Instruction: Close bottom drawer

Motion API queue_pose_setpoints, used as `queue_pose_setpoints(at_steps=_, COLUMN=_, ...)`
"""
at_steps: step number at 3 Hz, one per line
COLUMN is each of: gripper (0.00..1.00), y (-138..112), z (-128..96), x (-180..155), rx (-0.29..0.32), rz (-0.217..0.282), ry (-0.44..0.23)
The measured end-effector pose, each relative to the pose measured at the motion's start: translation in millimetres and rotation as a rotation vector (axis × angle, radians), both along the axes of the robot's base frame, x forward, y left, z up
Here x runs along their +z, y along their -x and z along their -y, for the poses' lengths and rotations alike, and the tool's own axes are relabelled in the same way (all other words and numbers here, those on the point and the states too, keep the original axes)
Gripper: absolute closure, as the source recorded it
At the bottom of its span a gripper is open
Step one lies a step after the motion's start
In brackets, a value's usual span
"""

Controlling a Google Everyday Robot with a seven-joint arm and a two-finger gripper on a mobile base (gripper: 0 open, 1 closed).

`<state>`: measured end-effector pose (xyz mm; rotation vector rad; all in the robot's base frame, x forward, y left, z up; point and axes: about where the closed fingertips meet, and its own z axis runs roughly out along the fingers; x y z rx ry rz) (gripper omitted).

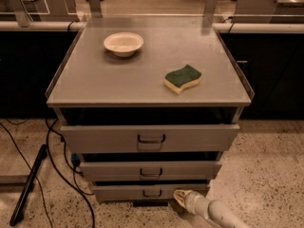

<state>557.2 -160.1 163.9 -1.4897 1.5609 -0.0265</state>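
Grey metal cabinet [142, 84] stands on a speckled floor [270, 170], and the one camera view looks down on it from the near side. On its flat top a pale bowl [123, 43] sits far left, and a green-and-yellow sponge [183, 78] lies nearer, to the right, well apart from the bowl.

Three drawers show below. The top drawer [95, 139] is the widest, with the middle drawer [109, 171] under it. The bottom drawer [114, 193] is lowest, close to the floor, with a thin dark gap above its front (so it is not fully in).

The gripper [181, 196] is low and near right, its pale tip just beside the right end of the bottom drawer's front. It is clenched. Dark cables [56, 158] trail over the floor at the left.
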Motion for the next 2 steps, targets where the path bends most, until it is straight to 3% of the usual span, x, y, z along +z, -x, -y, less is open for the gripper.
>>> queue_pose_setpoints(at_steps=1, gripper=1.0, y=-2.0, z=-0.7, x=-0.5, rx=0.002, rz=0.001, ry=-0.001)
queue_pose_setpoints(at_steps=2, gripper=1.0, y=14.6, z=-1.7, x=1.8, rx=0.052, rz=-0.093, ry=-0.002)
